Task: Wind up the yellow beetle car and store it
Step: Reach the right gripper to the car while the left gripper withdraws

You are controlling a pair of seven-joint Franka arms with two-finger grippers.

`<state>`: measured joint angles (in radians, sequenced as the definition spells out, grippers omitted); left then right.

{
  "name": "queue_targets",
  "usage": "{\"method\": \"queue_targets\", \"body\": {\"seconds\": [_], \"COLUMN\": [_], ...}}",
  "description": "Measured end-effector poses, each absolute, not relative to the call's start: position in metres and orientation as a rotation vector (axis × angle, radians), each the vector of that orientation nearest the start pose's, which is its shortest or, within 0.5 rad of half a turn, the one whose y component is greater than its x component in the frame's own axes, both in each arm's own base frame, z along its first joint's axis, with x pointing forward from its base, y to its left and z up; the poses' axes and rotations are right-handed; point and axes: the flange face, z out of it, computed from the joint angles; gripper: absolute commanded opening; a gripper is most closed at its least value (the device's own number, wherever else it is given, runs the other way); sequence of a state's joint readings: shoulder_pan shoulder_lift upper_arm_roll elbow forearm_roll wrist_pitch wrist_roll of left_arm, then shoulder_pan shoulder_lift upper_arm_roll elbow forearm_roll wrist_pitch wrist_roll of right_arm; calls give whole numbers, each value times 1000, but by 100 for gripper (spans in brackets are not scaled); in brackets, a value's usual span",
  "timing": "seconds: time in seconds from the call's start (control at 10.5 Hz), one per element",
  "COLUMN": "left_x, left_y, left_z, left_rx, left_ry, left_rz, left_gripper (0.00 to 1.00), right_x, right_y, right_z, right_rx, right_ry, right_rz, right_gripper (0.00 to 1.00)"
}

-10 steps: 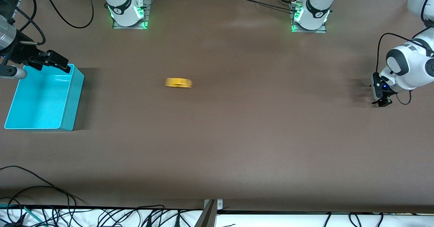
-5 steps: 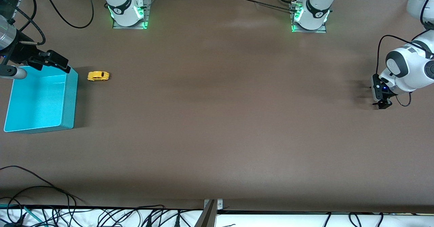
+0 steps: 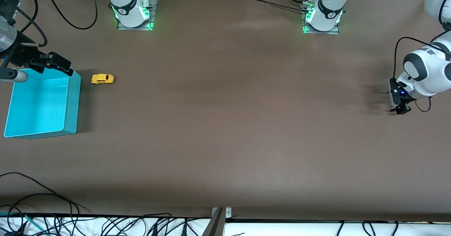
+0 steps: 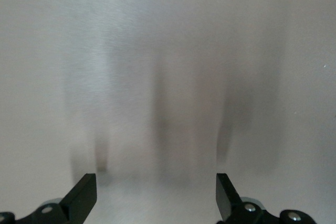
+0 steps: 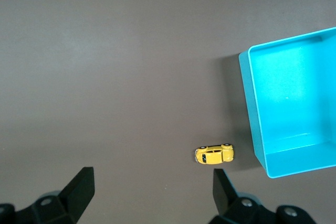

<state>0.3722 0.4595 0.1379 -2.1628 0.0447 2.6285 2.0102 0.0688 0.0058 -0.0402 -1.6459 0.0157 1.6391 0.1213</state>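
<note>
The yellow beetle car (image 3: 102, 79) stands on the brown table close beside the turquoise bin (image 3: 73, 104), outside it, toward the left arm's end. It also shows in the right wrist view (image 5: 214, 153), next to the bin's wall (image 5: 251, 114). My right gripper (image 3: 67, 68) hangs over the bin's corner nearest the car; it is open and empty (image 5: 152, 190). My left gripper (image 3: 400, 110) is low over bare table at the left arm's end, open and empty (image 4: 155, 195). The bin is empty.
The two arm bases (image 3: 133, 12) (image 3: 322, 16) stand along the table's edge farthest from the front camera. Loose cables (image 3: 105, 225) lie below the table's near edge.
The car rolled fast across the table toward the right arm's end and has stopped beside the bin. The bin shifted slightly. The left gripper drifted a little toward its end of the table.
</note>
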Motion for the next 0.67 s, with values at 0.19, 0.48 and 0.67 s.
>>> {"method": "queue_targets", "body": {"seconds": [0.19, 0.48, 0.67], "left_x": [504, 508, 507], "left_y": [270, 254, 244], "left_z": [226, 299, 341], "left_rx": [-2180, -2112, -2059], "left_ry": [2166, 2141, 2112], "left_rz": [82, 18, -30], "left_gripper": [100, 100, 100], "right_x": [560, 560, 561], "right_y": [17, 16, 16], "right_z": [592, 592, 589], "right_rx": [-3124, -3123, -3124], "right_ry": [147, 151, 154], "right_rz": [21, 22, 32], "right_gripper": [100, 100, 100]}}
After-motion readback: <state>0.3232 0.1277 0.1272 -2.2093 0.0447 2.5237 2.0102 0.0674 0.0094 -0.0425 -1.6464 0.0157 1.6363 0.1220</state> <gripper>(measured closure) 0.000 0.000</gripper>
